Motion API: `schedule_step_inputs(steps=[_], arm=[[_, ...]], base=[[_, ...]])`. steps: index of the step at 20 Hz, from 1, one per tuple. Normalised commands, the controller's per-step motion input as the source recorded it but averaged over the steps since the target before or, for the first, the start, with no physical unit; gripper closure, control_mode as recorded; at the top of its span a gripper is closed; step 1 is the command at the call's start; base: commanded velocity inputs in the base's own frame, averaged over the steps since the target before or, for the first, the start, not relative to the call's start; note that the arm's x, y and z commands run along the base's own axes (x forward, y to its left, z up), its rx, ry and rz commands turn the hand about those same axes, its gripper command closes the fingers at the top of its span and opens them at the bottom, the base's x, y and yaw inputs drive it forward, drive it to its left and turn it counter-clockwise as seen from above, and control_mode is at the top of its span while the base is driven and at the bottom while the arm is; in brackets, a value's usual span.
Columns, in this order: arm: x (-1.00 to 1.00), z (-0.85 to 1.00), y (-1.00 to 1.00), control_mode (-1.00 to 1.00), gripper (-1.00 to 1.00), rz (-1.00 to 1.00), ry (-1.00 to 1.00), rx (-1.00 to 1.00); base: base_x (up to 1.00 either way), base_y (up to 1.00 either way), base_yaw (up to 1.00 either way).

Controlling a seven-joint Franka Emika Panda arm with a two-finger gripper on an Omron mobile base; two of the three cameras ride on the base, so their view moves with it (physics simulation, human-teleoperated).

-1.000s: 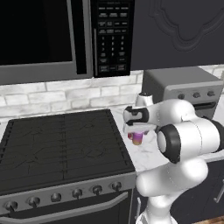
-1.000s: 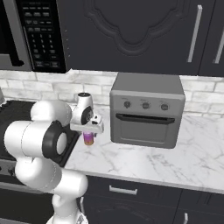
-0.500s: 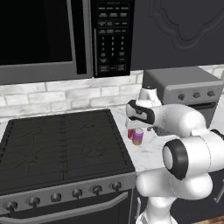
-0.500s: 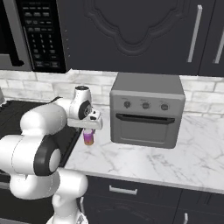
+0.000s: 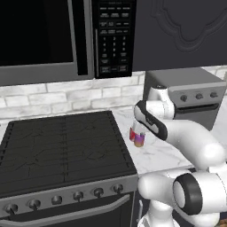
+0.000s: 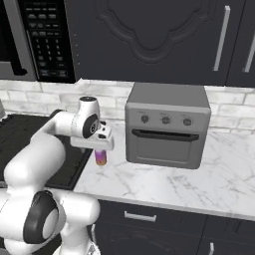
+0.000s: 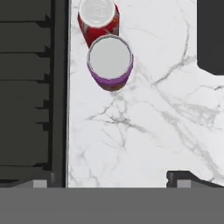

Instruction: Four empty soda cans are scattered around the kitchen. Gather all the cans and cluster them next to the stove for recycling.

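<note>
- The arm has been raised slightly since earlier.
- The gripper (image 7: 112, 183) is spread apart, empty.
- The purple can (image 7: 110, 61) and red can (image 7: 98, 19), ahead, should be left undisturbed while lifting clear.

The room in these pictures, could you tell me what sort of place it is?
A home kitchen, rendered: a black stove under a microwave, and a toaster oven on a marble counter.
</note>
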Motion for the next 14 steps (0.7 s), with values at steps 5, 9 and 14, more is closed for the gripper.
schedule_step_inputs(steps=[5, 9, 14], arm=[[-0.51, 0.36, 0.0, -1.0, -1.0, 0.0, 0.0, 0.0], [-0.61, 0.37, 0.0, -1.0, -1.0, 0.0, 0.0, 0.0], [-0.62, 0.21, 0.0, -1.0, -1.0, 0.0, 0.0, 0.0]], base=[[0.0, 0.0, 0.0], [0.0, 0.0, 0.0], [0.0, 0.0, 0.0]])
